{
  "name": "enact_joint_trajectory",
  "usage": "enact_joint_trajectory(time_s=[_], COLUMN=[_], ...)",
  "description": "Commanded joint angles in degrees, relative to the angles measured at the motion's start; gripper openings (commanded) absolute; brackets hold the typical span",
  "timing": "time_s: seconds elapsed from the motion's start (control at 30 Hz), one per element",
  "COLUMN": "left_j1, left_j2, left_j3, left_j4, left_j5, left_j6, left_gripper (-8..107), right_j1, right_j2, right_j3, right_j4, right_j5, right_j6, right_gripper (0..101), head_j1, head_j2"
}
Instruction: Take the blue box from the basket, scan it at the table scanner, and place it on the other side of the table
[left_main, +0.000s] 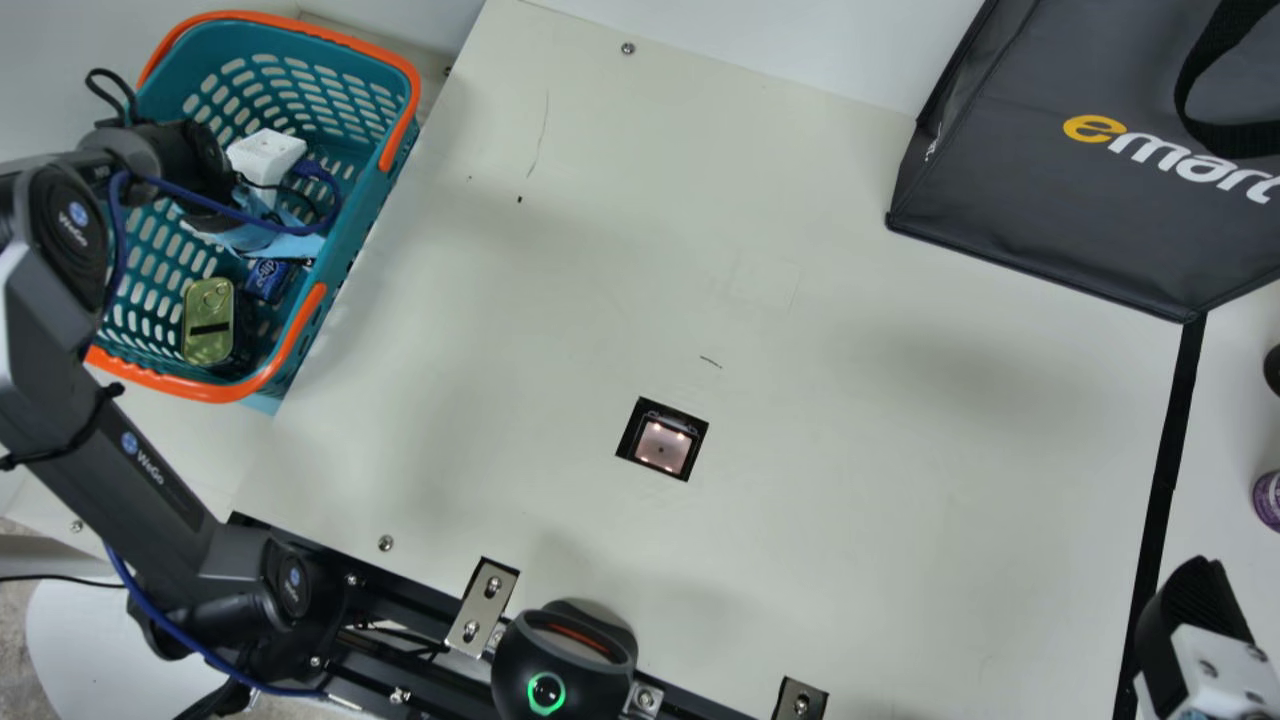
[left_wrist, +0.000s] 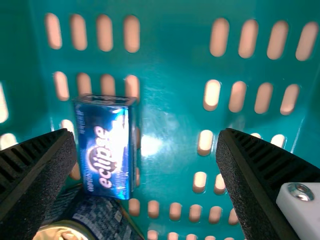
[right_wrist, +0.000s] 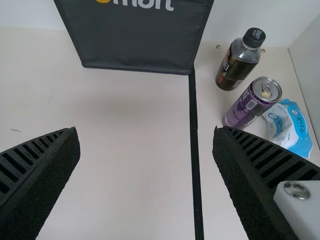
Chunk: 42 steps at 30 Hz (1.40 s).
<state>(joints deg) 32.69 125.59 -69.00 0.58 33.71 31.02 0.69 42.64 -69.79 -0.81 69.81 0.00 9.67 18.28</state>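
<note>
Blue box (left_wrist: 103, 148) is in the basket (left_main: 222, 392), at the left of the counter (left_main: 850, 520), so by my judgement the task is at its first step: the pick. Taking hold of the box, lifting it out, scanning it and setting it down on the other side all remain. The scanner (left_main: 662, 443) is set into the counter near the middle, with no box over it.

My left gripper (left_wrist: 146, 135) is wide open inside or just above the basket and has hold of nothing. In its wrist view the box shows between the two spread fingers, well over toward one of them rather than centred, with a gap visible on the other side. A dark-labelled can (left_wrist: 107, 217) lies right beside the box, close to that same finger. How far below the fingertips the box sits, I cannot tell. The next move likely calls for a small sideways shift to centre on the box, then a descent; going down as it is, the finger could catch on the can.

My right gripper (right_wrist: 146, 132), at the near right by the black strip (right_wrist: 196, 150), is also wide open and empty. The strip probably marks off the side where the box should end up.
</note>
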Motion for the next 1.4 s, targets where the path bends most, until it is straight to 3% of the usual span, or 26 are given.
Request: enact_joint_trajectory(time_s=[0.0,0.53,1.03,1.37], left_j1=[0.3,1.6,-0.5,0.2], left_j2=[0.2,2.9,1.4,2.2], left_j3=[-0.5,-1.9,0.0,-0.2], left_j4=[-0.1,-2.8,-6.7,-5.6], left_j5=[0.1,0.2,1.0,0.4], left_j6=[0.1,1.5,1.7,1.6], left_gripper=[90,90,90,90], right_j1=[0.0,0.0,0.0,0.0], right_j2=[0.0,0.0,0.0,0.0], right_j3=[0.0,0.0,0.0,0.0], right_j4=[0.0,0.0,0.0,0.0], right_j5=[0.0,0.0,-0.1,-0.1], right_j6=[0.0,0.0,0.0,0.0], right_gripper=[95,95,95,95], head_j1=[-1.7,-1.7,-1.7,-1.7], head_j2=[0.1,0.1,0.1,0.1])
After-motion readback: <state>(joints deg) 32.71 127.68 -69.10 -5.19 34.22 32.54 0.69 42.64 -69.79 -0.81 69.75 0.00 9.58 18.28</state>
